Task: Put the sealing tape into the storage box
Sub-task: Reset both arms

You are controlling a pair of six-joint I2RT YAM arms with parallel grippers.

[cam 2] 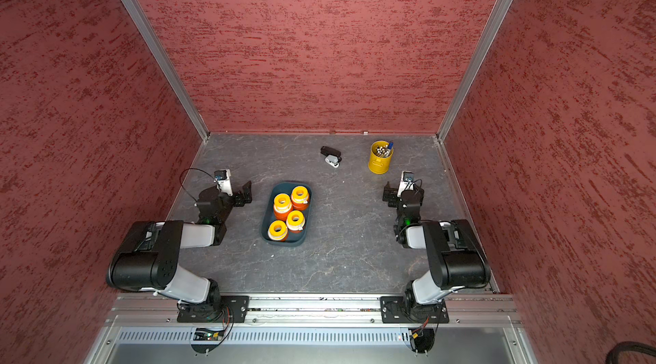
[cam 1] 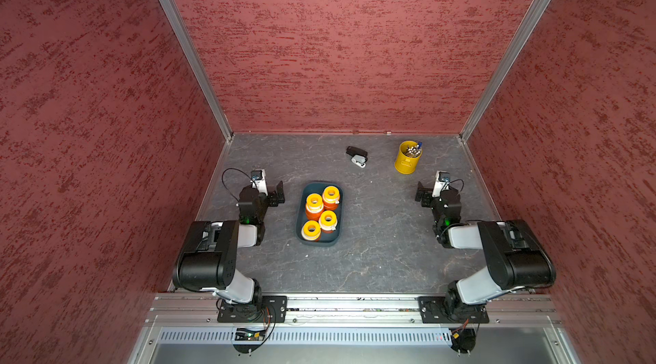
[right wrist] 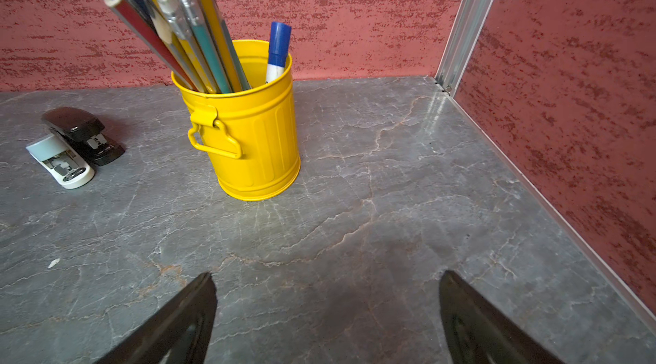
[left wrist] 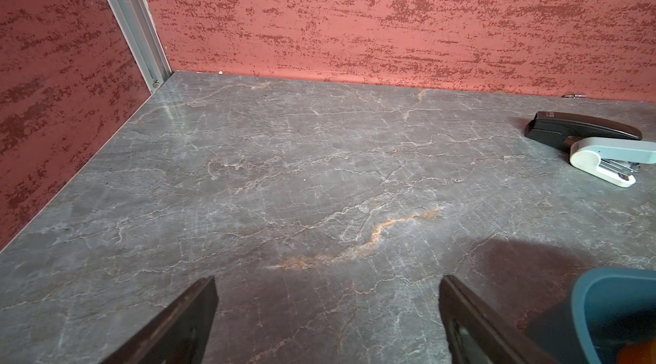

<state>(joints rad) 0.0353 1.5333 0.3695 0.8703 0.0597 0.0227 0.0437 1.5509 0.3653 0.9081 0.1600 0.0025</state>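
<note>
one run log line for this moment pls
sealing tape: four stacks in storage box, yellow on orange | left jaws: open, empty | right jaws: open, empty | black stapler, white stapler, yellow pencil cup: at back

One storage box (cam 1: pixel 300 217) sits on the one tabletop (cam 1: pixel 372 259). In it stand four stacks of sealing tape, two rolls to a stack, so eight rolls in all: four yellow rolls (cam 1: pixel 309 201) on top and four orange rolls (cam 1: pixel 313 215) beneath them. There are two staplers, one black stapler (left wrist: pixel 582 128) and one white stapler (left wrist: pixel 610 160). One yellow pen cup (right wrist: pixel 255 142) holds one blue-capped marker (right wrist: pixel 278 48) and a bundle of pencils (right wrist: pixel 198 43), roughly a dozen, too crowded for a sure count. Two arms carry one gripper each: the left gripper (cam 1: pixel 278 193) and the right gripper (cam 1: pixel 420 195).
</note>
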